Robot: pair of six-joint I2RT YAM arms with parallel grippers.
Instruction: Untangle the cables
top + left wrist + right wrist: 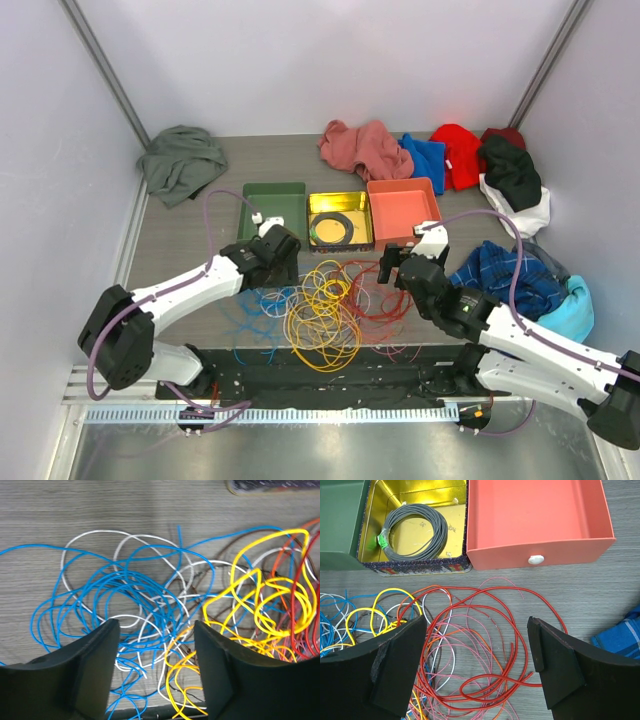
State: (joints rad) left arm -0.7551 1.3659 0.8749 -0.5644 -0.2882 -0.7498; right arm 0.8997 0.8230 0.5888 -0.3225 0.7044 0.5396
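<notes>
Wood-grain table [270, 165], cables [320, 312], white walls [330, 60]

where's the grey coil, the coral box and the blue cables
grey coil [439, 530], right wrist view, inside the yellow tin
coral box [535, 515], right wrist view, bare floor
blue cables [125, 582], left wrist view, densest loops

Three boxes: one green box [270, 212], one yellow tin [340, 197], one coral box [400, 205]. One grey coiled ring [440, 530]. Two arms, left arm [190, 285] and right arm [520, 330], two jaws each. One heap of cables [322, 310], at least six colours; single wires not countable.
</notes>
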